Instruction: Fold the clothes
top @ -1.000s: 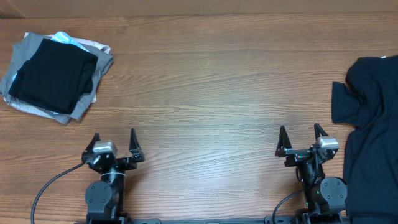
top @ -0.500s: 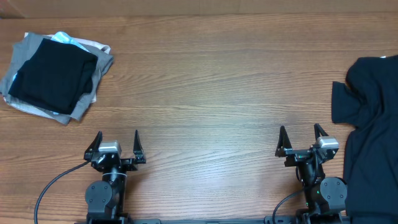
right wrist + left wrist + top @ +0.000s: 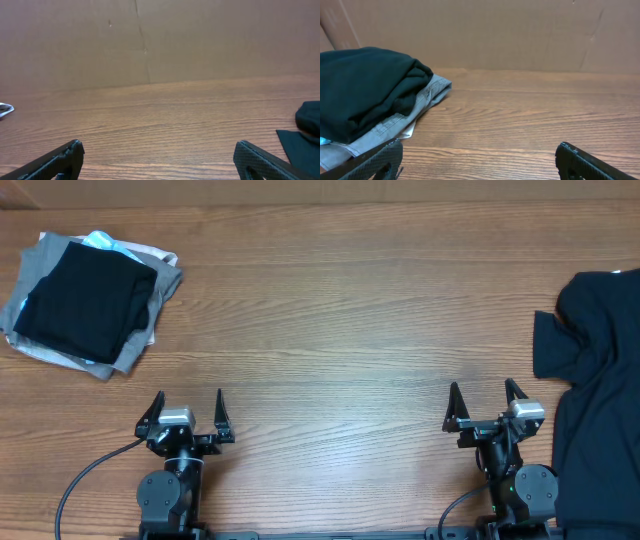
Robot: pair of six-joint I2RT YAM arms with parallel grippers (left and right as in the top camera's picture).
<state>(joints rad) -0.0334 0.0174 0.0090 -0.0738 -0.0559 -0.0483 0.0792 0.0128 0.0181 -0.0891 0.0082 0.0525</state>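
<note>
A crumpled, unfolded black T-shirt lies at the table's right edge, partly cut off by the frame; its corner shows in the right wrist view. A folded black shirt tops a pile at the far left and is also visible in the left wrist view. My left gripper stands open near the front edge with nothing between its fingers. My right gripper is open and empty as well, just left of the unfolded T-shirt, not touching it.
Under the folded black shirt lie grey garments with a light blue bit showing. A brown cardboard wall closes the far side of the wooden table. Black cables run from the arm bases.
My left gripper shifted slightly to the right a second ago and has since held still. The right arm and the clothes have not moved.
</note>
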